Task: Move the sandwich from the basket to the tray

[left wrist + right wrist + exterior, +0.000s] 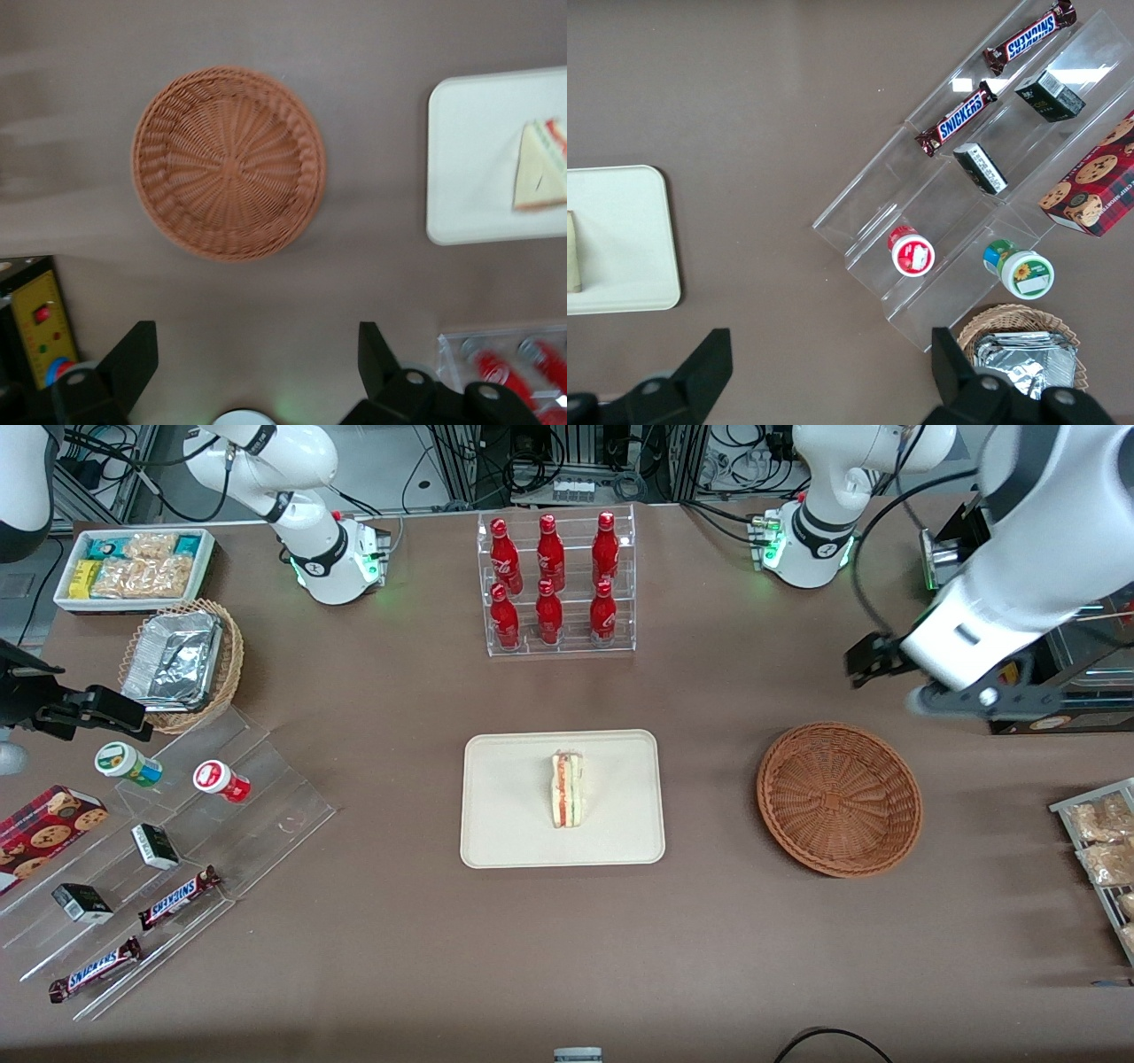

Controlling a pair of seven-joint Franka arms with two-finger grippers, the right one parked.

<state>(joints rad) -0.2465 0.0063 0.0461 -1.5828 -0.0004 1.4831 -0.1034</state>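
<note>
Sandwich (pixel 566 789) on tray (pixel 496 841), frame centre; basket (pixel 838 798) empty. Claw (pixel 873 657) spread, upper right. Likely soft, light: pinch bread faces gently.

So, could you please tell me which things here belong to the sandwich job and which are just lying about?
Belonging to the job:
- sandwich, on the tray
- tray
- basket, empty
- gripper, open, raised above the table near the basket

Just lying about:
- red bottles in their clear rack
- Snickers bars
- cookie box
- foil trays in a tan basket
</note>
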